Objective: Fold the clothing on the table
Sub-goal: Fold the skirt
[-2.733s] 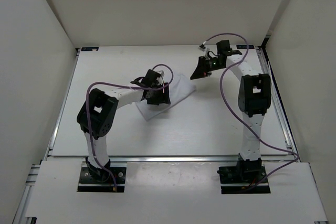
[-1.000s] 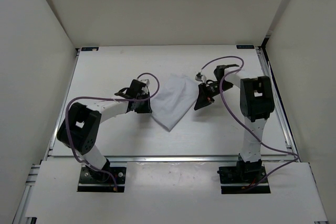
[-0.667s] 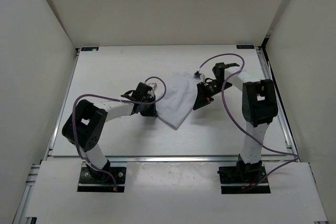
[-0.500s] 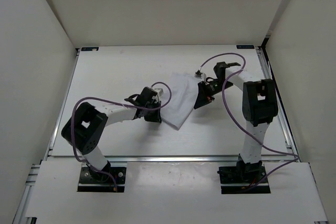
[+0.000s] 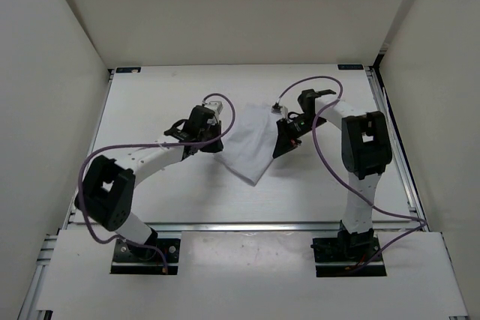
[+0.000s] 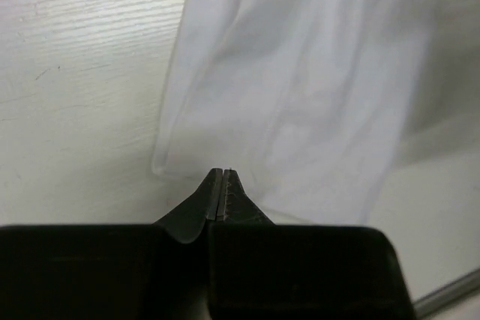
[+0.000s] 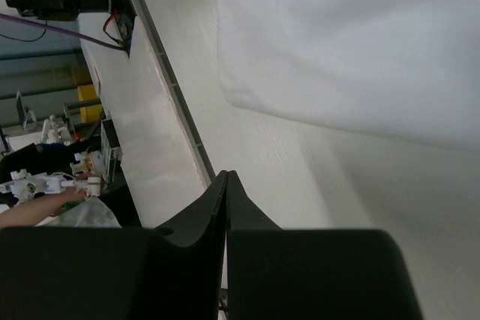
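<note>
The white clothing lies crumpled in a long slanted shape on the middle of the table. My left gripper is at its left edge. In the left wrist view the left gripper is shut, tips meeting on the near edge of the clothing, which rises in soft folds ahead. My right gripper is at the cloth's right side. In the right wrist view the right gripper is shut with nothing between its tips, over bare table, and the clothing lies a little beyond it.
Metal rails edge the table, and white walls stand on three sides. Purple cables loop over both arms. The right wrist view shows the table's rail and clutter past it.
The left gripper came in to the cloth's left edge, shut there, then rose; the cloth's left side shifted slightly. The right gripper stayed shut at the right edge.
</note>
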